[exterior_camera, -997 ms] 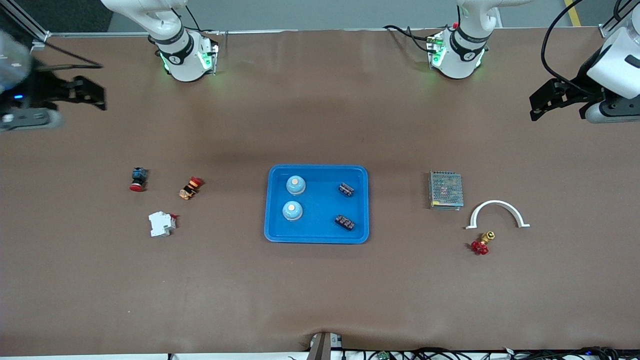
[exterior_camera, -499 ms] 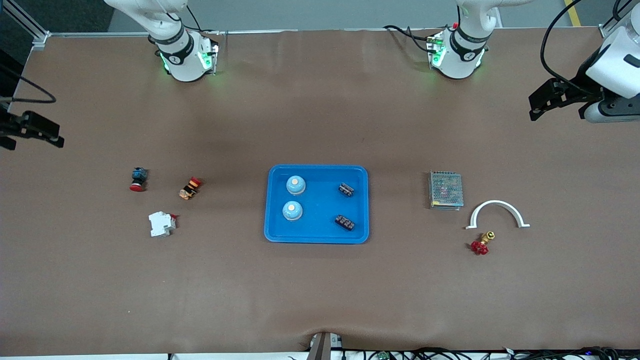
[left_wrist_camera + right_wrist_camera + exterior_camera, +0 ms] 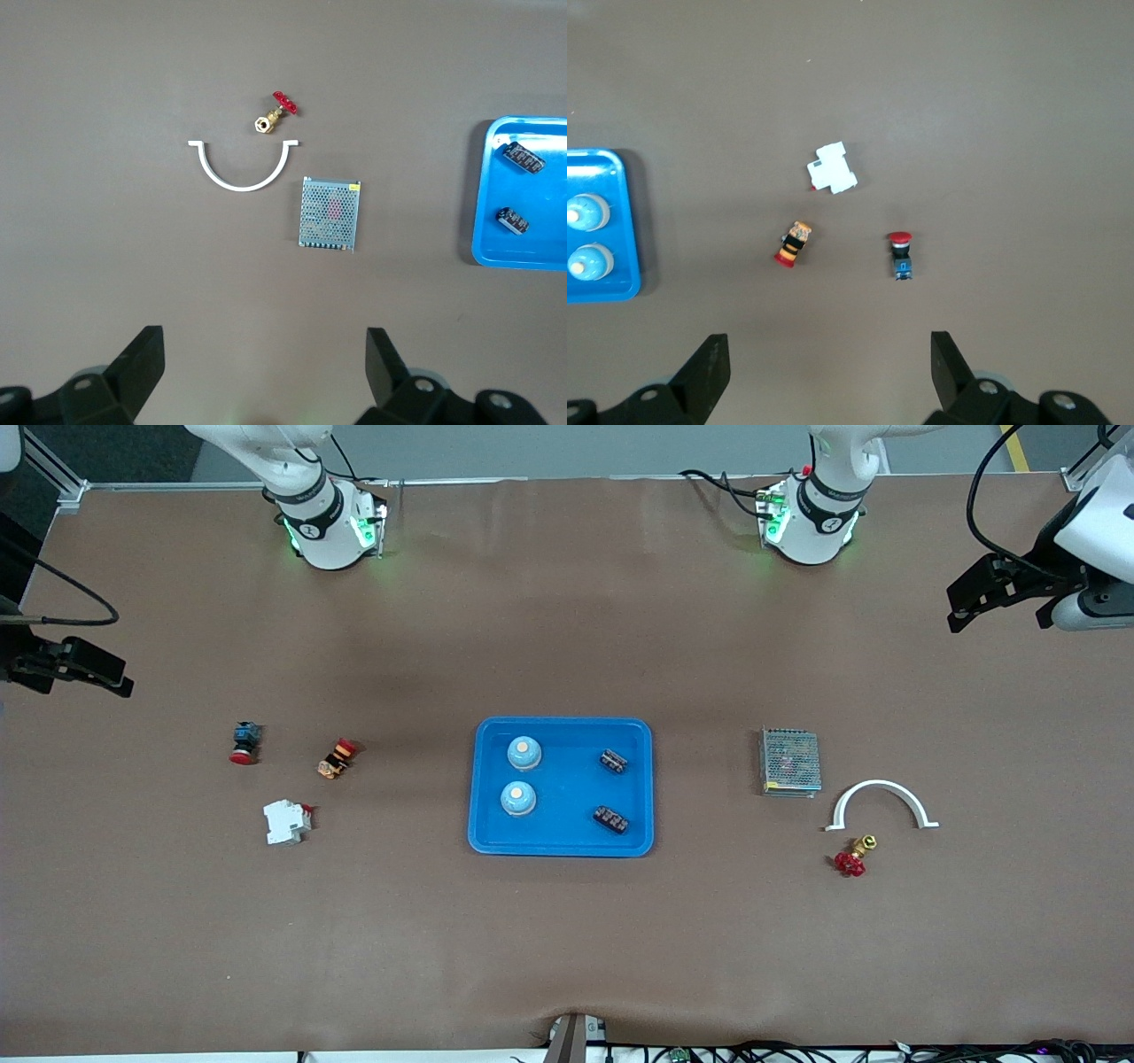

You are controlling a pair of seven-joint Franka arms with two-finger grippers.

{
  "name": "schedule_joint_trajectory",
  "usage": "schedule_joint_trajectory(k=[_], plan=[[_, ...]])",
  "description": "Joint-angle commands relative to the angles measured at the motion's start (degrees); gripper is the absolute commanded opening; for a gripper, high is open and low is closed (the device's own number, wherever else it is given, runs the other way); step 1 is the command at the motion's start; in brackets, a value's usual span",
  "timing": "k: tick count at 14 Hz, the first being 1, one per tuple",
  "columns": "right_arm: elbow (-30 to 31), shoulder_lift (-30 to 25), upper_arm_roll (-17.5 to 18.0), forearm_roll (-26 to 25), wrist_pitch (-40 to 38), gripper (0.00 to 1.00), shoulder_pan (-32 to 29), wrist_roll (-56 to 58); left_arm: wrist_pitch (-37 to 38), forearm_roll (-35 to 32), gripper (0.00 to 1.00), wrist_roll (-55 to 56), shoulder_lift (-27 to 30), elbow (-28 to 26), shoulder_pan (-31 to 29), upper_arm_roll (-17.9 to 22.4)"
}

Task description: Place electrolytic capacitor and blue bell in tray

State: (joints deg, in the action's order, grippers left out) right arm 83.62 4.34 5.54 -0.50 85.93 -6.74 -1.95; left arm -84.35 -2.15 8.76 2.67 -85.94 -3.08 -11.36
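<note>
The bright-blue tray (image 3: 563, 723) lies at the table's middle. In it stand two blue bells (image 3: 524, 753) (image 3: 517, 798) toward the right arm's end and two black capacitor blocks (image 3: 613, 761) (image 3: 610, 819) toward the left arm's end. My left gripper (image 3: 961, 607) is open and empty, up in the air at the left arm's end of the table. My right gripper (image 3: 106, 673) is open and empty at the right arm's end. The left wrist view shows the open gripper (image 3: 263, 354), the tray's edge (image 3: 532, 257) and the capacitors (image 3: 523, 158). The right wrist view shows the open gripper (image 3: 828, 359), the tray (image 3: 622, 177) and the bells (image 3: 586, 213).
Toward the left arm's end lie a metal mesh box (image 3: 788, 762), a white arch (image 3: 881, 802) and a red-handled brass valve (image 3: 853, 856). Toward the right arm's end lie a white breaker (image 3: 286, 821), a red and blue push button (image 3: 244, 742) and an orange and red button (image 3: 337, 757).
My right gripper has swung out toward the right arm's end of the table and is still moving. My left gripper has hardly moved. The things in the tray have not moved.
</note>
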Motion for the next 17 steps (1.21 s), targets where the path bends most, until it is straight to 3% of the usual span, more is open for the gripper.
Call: schedule_joint_trajectory(k=[1,17], plan=[[7.42,-6.09,0.17,1.73,2.14,1.00,-0.47,-0.86,0.76,0.92,1.00,-1.46,1.37,-0.54,-0.43,0.11],[7.52,-6.62,0.26,1.56,1.88,1.00,0.41,-0.68,0.94,1.01,1.00,-1.38,1.99,-0.46,-0.25,-0.42]])
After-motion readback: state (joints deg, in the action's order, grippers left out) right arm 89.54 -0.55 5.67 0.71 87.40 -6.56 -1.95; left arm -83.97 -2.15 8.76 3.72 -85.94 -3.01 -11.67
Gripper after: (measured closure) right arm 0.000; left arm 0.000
